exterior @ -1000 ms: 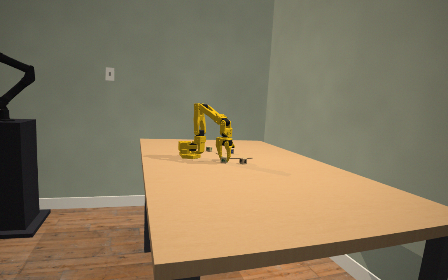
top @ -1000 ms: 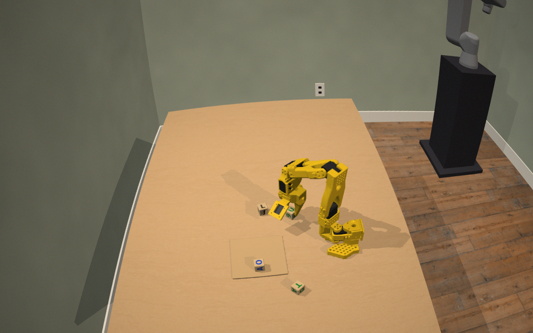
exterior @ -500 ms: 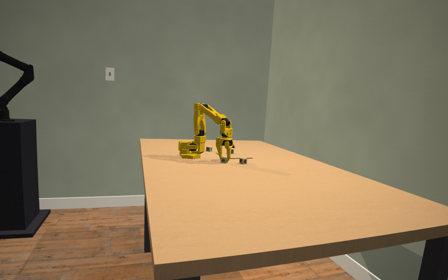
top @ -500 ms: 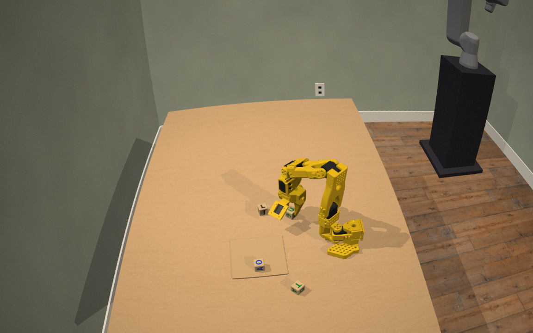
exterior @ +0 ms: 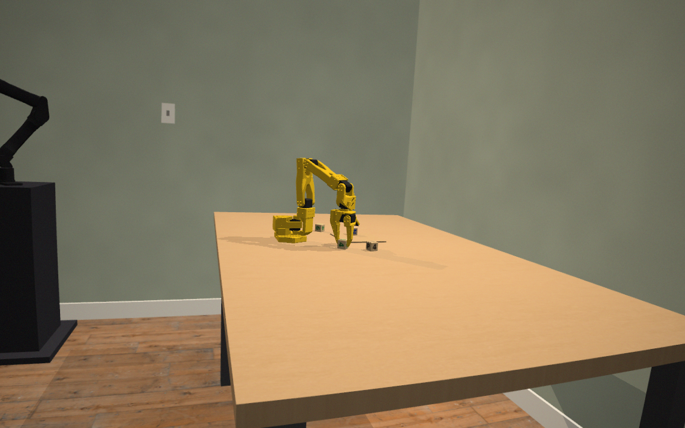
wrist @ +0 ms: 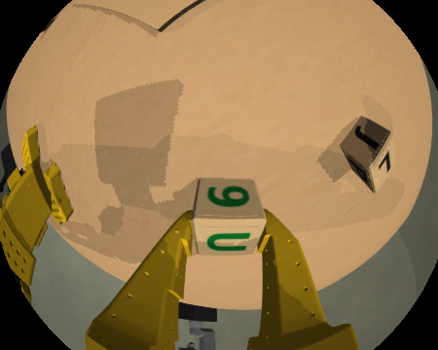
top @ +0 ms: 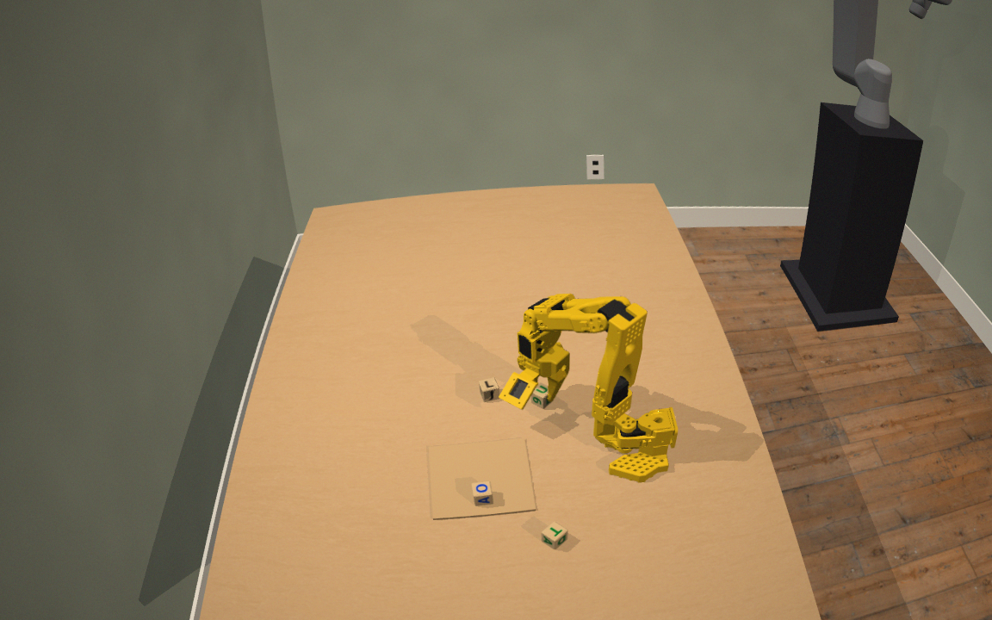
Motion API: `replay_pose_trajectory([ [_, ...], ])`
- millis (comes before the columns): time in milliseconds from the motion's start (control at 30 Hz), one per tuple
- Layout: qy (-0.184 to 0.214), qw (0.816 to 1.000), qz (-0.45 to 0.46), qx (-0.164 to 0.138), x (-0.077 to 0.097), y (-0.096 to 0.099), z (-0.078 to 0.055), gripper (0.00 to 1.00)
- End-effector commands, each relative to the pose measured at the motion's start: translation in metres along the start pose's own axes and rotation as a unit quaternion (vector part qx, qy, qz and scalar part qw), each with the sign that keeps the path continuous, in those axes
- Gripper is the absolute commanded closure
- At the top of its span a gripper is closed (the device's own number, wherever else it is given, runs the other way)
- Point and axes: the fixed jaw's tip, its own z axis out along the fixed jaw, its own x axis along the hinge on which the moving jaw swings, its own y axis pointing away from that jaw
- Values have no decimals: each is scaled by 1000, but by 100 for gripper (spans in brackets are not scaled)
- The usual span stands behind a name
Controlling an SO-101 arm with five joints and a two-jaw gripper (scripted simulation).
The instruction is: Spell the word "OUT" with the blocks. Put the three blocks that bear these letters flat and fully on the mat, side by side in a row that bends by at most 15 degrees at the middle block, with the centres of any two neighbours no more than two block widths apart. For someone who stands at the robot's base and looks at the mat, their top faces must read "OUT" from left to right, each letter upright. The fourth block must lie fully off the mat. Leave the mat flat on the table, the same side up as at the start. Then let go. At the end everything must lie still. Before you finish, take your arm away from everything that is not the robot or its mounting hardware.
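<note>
Where the thin square tan mat [top: 453,462] lies flat on the smooth light-wood bench [top: 407,269], we see one thing on it: a small pale wooden cube with a blue O on top [top: 481,491], set toward the mat's edge nearest the top camera. A like cube with a green T on top [top: 554,534] lies off the mat, near its corner on that same side. Well apart from the mat, toward the middle of the bench, the yellow plastic tool [top: 536,394] has closed its two fingers on the pale wooden cube with green marks [wrist: 230,220]; in the wrist view the fingers press its two opposite sides, the face toward the lens bears a green U and the face beyond it a green 9. We cannot tell whether this cube rests on the bench or hangs just above it. Just beside it, apart from the tool, sits a darker-lettered wooden cube with a black L on top [top: 488,388]. The yellow arm [top: 619,346], its shell perforated and its joints black, rises from its base [top: 638,465], bends over at the elbow and points the tool almost straight down.
</note>
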Motion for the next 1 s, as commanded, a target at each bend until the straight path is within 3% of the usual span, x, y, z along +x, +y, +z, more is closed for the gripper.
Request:
replay_pose_trajectory([
  [0,3,1000,0,31,1,-10,-14,100],
  [567,4,1000,0,31,1,-7,-54,100],
  [967,3,1000,-3,31,0,-6,-57,100],
])
